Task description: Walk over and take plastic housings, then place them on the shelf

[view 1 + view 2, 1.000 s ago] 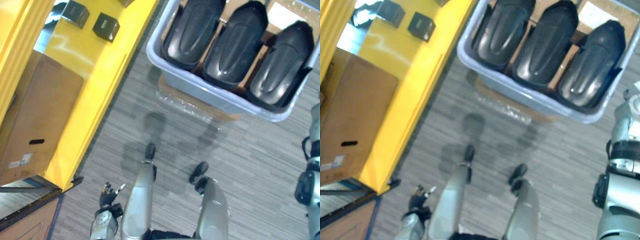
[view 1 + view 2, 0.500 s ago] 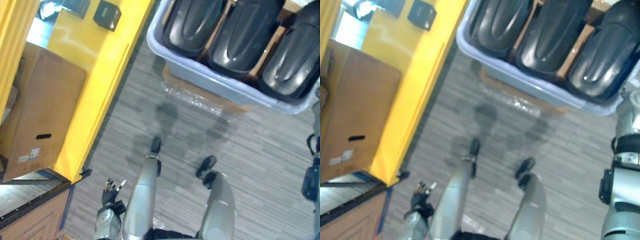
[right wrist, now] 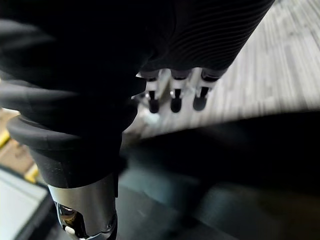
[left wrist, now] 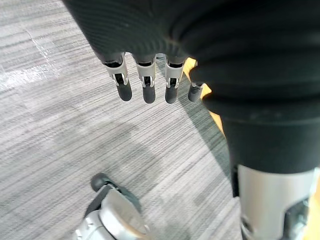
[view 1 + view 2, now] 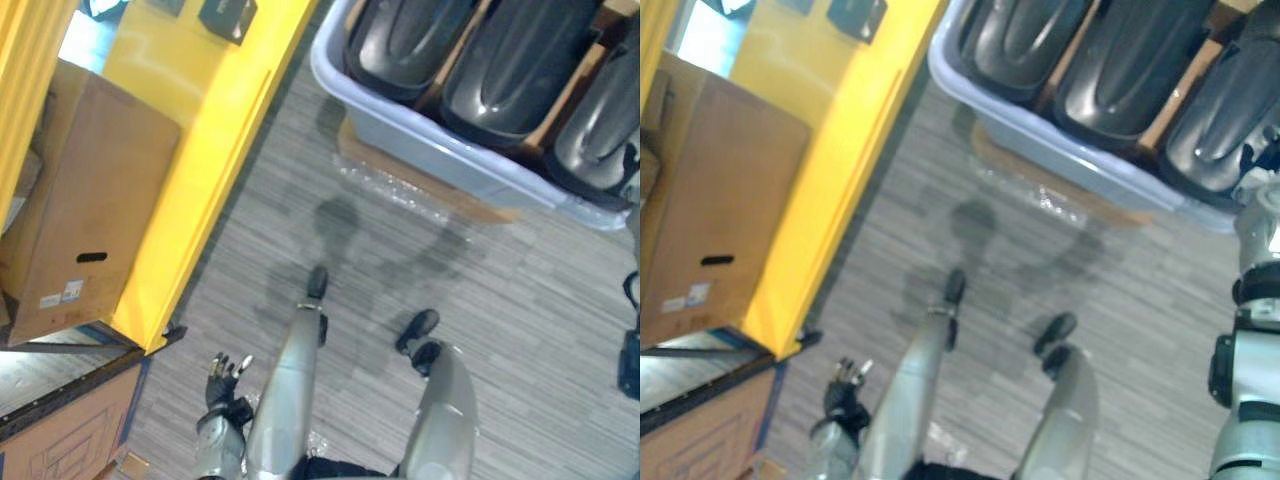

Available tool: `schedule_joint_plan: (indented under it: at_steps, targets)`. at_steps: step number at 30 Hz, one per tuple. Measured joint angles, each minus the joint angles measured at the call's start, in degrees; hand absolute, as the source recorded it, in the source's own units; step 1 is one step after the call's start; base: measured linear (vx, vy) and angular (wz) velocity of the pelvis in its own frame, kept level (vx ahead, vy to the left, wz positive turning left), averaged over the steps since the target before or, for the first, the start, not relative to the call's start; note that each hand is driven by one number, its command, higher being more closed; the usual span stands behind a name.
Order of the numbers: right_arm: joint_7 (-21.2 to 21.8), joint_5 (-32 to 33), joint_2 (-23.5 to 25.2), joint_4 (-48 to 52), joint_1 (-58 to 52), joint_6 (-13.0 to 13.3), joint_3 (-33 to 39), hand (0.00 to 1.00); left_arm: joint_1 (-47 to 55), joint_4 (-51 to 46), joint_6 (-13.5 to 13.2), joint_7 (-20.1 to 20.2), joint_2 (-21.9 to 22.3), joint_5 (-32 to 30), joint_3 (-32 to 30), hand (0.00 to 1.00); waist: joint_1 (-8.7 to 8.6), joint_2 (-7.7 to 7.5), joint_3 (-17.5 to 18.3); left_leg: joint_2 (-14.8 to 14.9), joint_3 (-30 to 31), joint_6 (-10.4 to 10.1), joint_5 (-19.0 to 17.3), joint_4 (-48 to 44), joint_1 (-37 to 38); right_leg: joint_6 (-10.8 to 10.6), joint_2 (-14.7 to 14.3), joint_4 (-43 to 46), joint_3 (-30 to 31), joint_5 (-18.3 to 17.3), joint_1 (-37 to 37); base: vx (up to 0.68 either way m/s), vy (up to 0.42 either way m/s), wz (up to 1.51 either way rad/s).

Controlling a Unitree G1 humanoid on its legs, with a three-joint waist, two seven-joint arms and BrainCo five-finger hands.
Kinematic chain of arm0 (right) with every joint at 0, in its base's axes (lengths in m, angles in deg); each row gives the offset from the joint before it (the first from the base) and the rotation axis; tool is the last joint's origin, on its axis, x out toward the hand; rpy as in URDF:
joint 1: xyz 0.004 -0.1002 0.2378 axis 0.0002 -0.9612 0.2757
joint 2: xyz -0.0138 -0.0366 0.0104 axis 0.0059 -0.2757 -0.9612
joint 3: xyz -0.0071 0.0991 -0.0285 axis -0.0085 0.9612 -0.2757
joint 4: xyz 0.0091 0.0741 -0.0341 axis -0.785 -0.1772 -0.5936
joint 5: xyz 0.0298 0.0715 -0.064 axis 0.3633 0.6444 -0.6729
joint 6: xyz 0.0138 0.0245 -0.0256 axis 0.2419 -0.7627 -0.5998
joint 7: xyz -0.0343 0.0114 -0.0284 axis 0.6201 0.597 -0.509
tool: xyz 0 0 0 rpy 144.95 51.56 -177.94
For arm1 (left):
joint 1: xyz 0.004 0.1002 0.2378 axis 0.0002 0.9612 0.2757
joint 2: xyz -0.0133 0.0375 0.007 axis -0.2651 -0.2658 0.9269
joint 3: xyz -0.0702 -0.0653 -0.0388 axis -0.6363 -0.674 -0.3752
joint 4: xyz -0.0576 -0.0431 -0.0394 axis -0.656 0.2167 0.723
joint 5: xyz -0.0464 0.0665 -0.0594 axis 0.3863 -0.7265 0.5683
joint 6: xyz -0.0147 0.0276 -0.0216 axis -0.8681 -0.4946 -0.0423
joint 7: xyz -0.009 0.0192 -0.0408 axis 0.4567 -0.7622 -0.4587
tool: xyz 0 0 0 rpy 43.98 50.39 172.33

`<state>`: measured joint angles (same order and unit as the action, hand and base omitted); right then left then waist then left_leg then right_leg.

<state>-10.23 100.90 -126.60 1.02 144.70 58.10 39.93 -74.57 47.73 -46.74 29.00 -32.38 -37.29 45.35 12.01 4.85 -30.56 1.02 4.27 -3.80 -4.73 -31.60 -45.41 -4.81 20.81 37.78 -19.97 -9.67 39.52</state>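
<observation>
Plastic housings (image 5: 510, 60) lie in a bin (image 5: 440, 152), well apart from the left hand (image 5: 222, 378), nearer the right hand (image 3: 172, 97), both slack, empty.

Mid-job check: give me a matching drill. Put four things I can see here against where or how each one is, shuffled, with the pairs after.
Things:
1. plastic housings
2. cardboard box
3. left hand
4. small black box

Place or state:
A. open, above the carpet
B. on the yellow shelf
C. in the grey tub
D. left of the yellow shelf, with a slot cut in its side

Pairs: 1-C, 2-D, 3-A, 4-B
</observation>
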Motion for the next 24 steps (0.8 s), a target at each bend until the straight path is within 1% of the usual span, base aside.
schedule_joint_plan:
  at_steps: [1,3,6,9,11,12,16,18,20,23,24]
  targets:
    - [0.43,0.00,-0.04,-0.11,0.00,-0.37,0.00,1.00,0.00,0.00,0.01,0.00,0.00,0.01,0.15,0.00,0.00,0.04,0.02,-0.03,0.00,0.03,0.02,0.00,-0.20,-0.01,0.05,0.07,0.05,0.01,0.26,0.01,0.039,0.02]
    - [2.40,-0.01,-0.11,-0.60,-0.02,-1.32,0.02,1.00,0.03,0.00,0.00,0.01,0.02,0.03,0.29,0.00,-0.09,0.17,-0.02,-0.06,-0.01,0.04,0.04,-0.03,-0.49,-0.02,0.14,0.36,0.11,0.01,0.59,0.00,0.000,0.00]
    - [2.86,-0.34,-1.18,-0.98,0.10,-2.08,0.01,1.00,0.04,-0.19,-0.08,0.01,0.02,0.06,0.41,0.00,-0.02,0.21,0.00,-0.06,-0.01,0.02,0.06,-0.02,-0.46,-0.01,0.14,0.64,0.11,0.01,0.59,0.05,0.018,0.01]
    - [4.25,-4.21,-2.65,-1.40,0.11,-3.70,-0.03,1.00,0.04,-0.19,-0.08,-0.02,0.04,0.07,0.48,0.00,-0.02,0.23,0.02,-0.05,-0.02,0.02,0.06,0.07,-0.24,0.00,0.15,0.73,0.23,0.00,0.56,0.03,0.014,-0.01]
    - [5.19,-5.79,-3.07,-2.22,0.19,-3.92,-0.04,1.00,0.05,-0.20,-0.07,-0.02,0.02,0.07,0.50,0.00,-0.01,0.24,0.02,-0.05,-0.06,-0.01,0.09,0.24,0.09,0.02,0.15,0.72,0.33,-0.01,0.40,0.00,0.000,0.00]
    - [5.62,-6.97,-3.18,-2.43,0.18,-4.63,-0.18,1.00,0.05,-0.20,-0.08,-0.03,0.02,0.06,0.52,0.00,-0.01,0.27,0.04,-0.05,-0.07,-0.04,0.17,0.47,0.39,0.05,0.15,0.59,0.34,-0.03,0.21,0.00,0.000,0.00]
    - [6.30,-9.05,-3.39,-3.43,-0.20,-5.09,-2.46,1.00,0.17,-0.28,-0.10,-0.05,-0.14,0.07,0.59,0.00,0.00,0.41,0.12,-0.07,-0.01,-0.24,0.77,1.70,1.42,0.09,0.11,0.00,-0.07,-0.05,-0.66,0.02,0.005,0.03]
    - [6.57,-9.59,-3.27,-3.47,-0.32,-6.17,-3.86,1.00,0.42,-0.32,-0.19,-0.03,-0.40,0.07,1.31,0.00,0.10,0.86,0.40,-0.14,0.03,-0.24,1.43,3.11,2.62,0.09,0.12,-0.64,-0.35,-0.03,-1.55,0.04,0.010,0.06]
    - [6.56,-10.33,-3.18,-3.46,-0.30,-6.89,-3.87,1.00,0.76,-0.41,-0.35,-0.05,-0.52,0.06,2.11,0.00,0.28,1.18,0.59,-0.15,-0.01,-0.29,1.80,3.87,3.05,0.10,0.11,-0.95,-0.37,0.03,-1.71,0.04,0.008,0.01]
    - [6.47,-11.79,-3.15,-3.41,-0.31,-7.11,-3.83,1.00,1.10,-0.61,-0.74,-0.12,-0.66,-0.01,2.61,0.00,0.33,1.31,0.68,-0.14,-0.02,-0.45,2.49,5.06,3.84,0.11,-0.02,-1.67,-0.54,0.28,-2.23,0.04,0.001,0.01]
    - [6.43,-12.52,-3.03,-3.52,-0.35,-7.14,-3.90,1.00,1.17,-0.61,-1.28,-0.15,-0.60,-0.04,2.74,0.00,0.36,1.32,0.69,-0.13,-0.01,-0.49,2.56,5.34,4.42,0.11,-0.07,-1.94,-0.60,0.31,-2.76,0.06,0.000,0.00]
